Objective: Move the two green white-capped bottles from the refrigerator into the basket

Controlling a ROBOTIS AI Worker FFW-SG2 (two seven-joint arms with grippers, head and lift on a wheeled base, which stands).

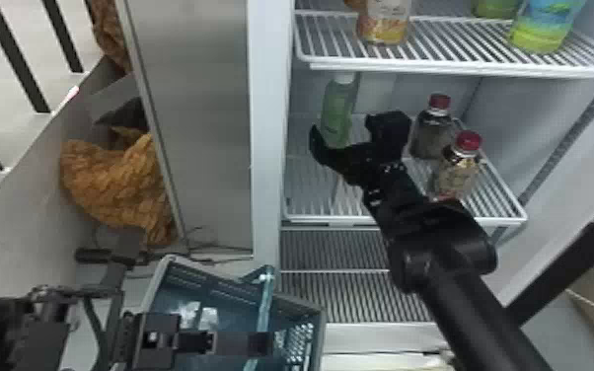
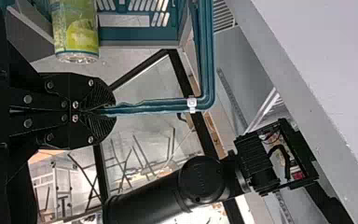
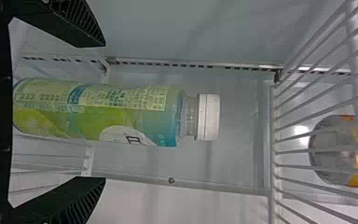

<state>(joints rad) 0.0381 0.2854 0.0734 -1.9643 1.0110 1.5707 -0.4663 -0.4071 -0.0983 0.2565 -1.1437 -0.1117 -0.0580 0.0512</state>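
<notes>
In the refrigerator (image 1: 265, 148), green bottle (image 3: 51, 121), printed label (image 3: 140, 96)

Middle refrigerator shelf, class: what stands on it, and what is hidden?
On the middle shelf stand a green white-capped bottle and two red-capped bottles. The right gripper and its arm cover part of it, so anything behind them can't be seen.

Count: fridge (image 1: 523, 116) x1, basket (image 1: 219, 288) x1. Two wire racks hold bottles. Green bottles: two, one (image 1: 338, 111) on the lower rack (image 1: 320, 218), one (image 2: 76, 30) at the basket. Red-capped bottles (image 1: 459, 170): two, lower rack. Upper rack (image 1: 459, 70): at least three bottles (image 1: 385, 22), cropped.
</notes>
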